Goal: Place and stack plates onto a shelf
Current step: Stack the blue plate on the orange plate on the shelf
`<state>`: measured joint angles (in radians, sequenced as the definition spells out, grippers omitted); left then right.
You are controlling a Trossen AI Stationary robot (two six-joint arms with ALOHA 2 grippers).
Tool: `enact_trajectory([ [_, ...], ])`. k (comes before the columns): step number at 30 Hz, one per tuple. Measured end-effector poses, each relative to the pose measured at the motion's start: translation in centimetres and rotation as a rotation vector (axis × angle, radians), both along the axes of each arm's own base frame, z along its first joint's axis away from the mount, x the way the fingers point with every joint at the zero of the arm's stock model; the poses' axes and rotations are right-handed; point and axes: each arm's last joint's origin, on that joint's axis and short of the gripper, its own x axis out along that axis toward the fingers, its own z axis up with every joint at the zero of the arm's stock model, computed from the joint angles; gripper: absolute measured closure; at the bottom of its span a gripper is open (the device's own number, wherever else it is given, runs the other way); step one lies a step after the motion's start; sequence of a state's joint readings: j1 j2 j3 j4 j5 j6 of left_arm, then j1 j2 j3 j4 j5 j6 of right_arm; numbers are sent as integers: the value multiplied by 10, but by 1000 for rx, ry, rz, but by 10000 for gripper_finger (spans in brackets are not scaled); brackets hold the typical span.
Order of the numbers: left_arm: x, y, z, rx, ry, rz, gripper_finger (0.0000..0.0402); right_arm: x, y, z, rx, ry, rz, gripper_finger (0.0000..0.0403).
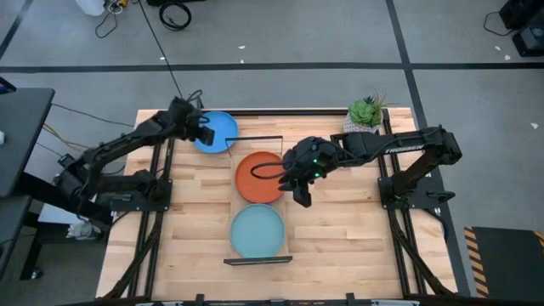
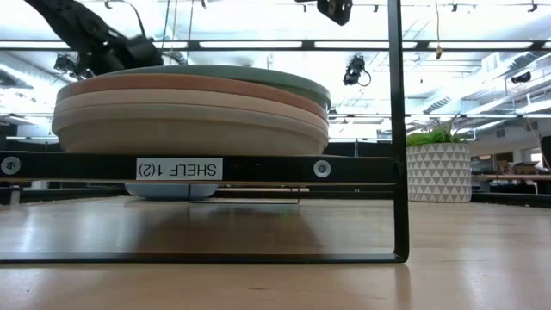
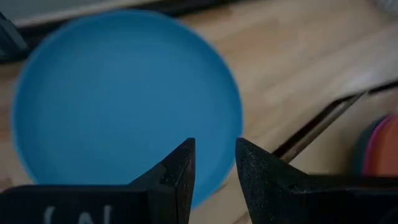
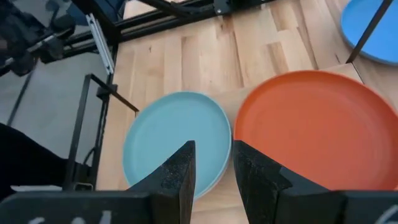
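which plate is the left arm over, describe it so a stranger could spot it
Start at the shelf running down the middle of the table in the high view. Three plates show there: an orange plate at mid-shelf, a light blue plate at its near end, and a bright blue plate left of the far end. The left gripper is over that last one, the only deep blue, alone on the tabletop.

- A large light butcher-block wooden tabletop (image 1: 340,229) carries everything here, its planks running side to side in the overhead view.
- A long narrow light-wood shelf (image 1: 260,242) with thin black wire end frames stands across its middle.
- A round matte bright blue plate (image 1: 217,132) lies flat on the tabletop near the far edge, just beside the shelf's far end.
- A small white patterned plant pot (image 1: 364,119) holding a green plant sits at the far right corner.
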<state>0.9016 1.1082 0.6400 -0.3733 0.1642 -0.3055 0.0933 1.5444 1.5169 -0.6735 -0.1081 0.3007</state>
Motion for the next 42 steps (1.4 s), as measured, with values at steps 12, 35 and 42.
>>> enact_trajectory([
  [12,4,-10,-34,-1,242,-273,273,-2,-8,-3,-67,24,7,289],
  [35,37,-15,-79,36,509,-526,267,-1,-14,-3,-69,22,-23,289],
  [42,36,-21,-67,58,496,-521,386,-1,-13,-3,-75,22,-21,289],
])
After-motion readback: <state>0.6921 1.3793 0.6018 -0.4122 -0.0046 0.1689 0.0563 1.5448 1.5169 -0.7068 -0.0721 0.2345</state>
